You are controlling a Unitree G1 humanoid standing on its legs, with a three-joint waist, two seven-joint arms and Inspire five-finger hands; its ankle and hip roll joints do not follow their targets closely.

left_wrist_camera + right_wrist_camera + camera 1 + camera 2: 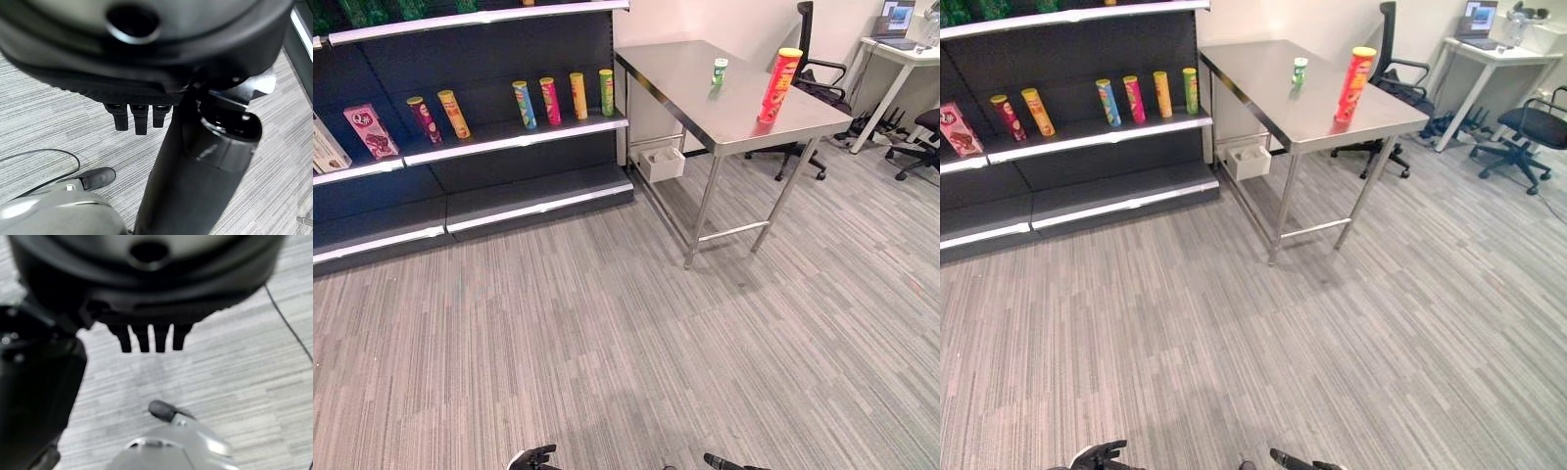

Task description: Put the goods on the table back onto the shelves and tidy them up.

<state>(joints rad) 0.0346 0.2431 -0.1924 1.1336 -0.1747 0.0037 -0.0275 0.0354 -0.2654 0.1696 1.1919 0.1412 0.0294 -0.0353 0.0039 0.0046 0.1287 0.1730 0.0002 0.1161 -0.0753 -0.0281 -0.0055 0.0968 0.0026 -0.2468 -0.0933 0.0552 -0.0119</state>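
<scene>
L hand (530, 457) low, red can (779, 86) on table (705, 108)

Tall red can (1354, 83) upright at desk's (1263, 73) three o'clock edge, small green can (1300, 70) near, at ten o'clock of it.
</scene>
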